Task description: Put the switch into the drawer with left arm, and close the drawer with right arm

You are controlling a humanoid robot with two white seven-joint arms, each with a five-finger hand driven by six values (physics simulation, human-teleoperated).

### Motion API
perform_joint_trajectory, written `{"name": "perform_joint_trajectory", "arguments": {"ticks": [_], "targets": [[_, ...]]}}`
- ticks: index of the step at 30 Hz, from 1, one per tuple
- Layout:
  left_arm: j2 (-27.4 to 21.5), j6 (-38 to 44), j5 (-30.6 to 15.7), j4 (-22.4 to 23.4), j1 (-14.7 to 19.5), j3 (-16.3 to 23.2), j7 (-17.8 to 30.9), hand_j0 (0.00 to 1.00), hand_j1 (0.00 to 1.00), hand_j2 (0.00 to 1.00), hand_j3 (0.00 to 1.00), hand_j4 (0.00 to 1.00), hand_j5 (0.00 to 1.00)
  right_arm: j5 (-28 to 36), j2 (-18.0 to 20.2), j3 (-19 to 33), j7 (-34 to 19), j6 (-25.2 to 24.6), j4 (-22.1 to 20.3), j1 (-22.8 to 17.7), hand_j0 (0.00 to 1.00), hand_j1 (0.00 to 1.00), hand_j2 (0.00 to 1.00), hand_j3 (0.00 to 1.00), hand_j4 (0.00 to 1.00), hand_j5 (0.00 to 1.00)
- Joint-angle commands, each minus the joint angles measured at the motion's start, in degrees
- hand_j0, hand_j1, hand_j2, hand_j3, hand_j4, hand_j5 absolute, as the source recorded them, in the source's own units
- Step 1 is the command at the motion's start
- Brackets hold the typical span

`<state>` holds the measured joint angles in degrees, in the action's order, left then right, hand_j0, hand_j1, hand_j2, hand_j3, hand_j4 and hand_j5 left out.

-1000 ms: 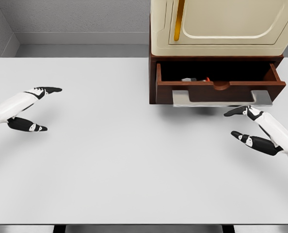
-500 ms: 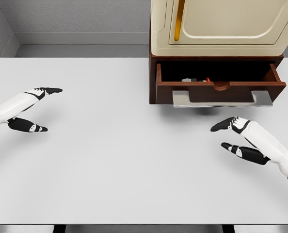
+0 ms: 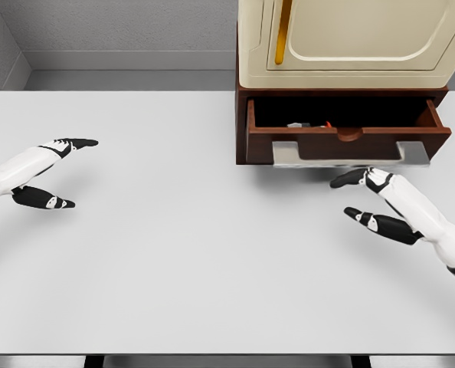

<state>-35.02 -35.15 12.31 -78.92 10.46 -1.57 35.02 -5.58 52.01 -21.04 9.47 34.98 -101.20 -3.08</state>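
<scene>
My right hand [image 3: 369, 201] has slid left and risen toward the drawer [image 3: 348, 142] just ahead; fingers spread, empty, ready to push it shut.

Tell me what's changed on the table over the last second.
The right hand has slid left and slightly forward in front of the open drawer, fingers open, holding nothing. The left hand at the table's left side, the drawer and the small item inside it stayed put.

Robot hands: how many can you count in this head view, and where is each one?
2. The left hand hovers over the table's left edge; the right hand hovers just before the open drawer.
</scene>
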Motion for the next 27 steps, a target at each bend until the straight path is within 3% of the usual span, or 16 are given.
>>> {"name": "perform_joint_trajectory", "arguments": {"ticks": [1, 12, 19, 27], "targets": [[-0.1, 0.2, -0.4, 0.0, 0.0, 0.0, 0.0, 1.00, 1.00, 1.00, 1.00, 1.00, 1.00, 0.5, -0.2, -1.9, 0.3, 0.0, 0.0, 0.3, 0.67, 0.67, 0.67, 0.67, 0.67, 0.67], [-0.1, 0.2, -0.4, -0.1, 0.0, 0.0, 0.0, 1.00, 1.00, 1.00, 1.00, 1.00, 1.00, 0.4, -1.5, -4.2, 0.2, 0.0, 0.8, 2.5, 0.67, 0.67, 0.67, 0.67, 0.67, 0.67], [-0.1, 0.2, -0.5, -0.3, -0.4, 0.0, 0.0, 1.00, 1.00, 1.00, 1.00, 1.00, 1.00, -1.1, -4.6, -4.4, 0.1, 0.0, 5.2, 5.3, 0.69, 0.69, 0.69, 0.69, 0.69, 0.69], [-0.1, 0.2, -0.5, -0.3, -1.0, -0.4, 0.0, 1.00, 1.00, 1.00, 1.00, 1.00, 1.00, -1.6, -5.9, -5.5, 0.1, 0.0, 6.6, 8.0, 0.69, 0.69, 0.69, 0.69, 0.69, 0.69]]}}
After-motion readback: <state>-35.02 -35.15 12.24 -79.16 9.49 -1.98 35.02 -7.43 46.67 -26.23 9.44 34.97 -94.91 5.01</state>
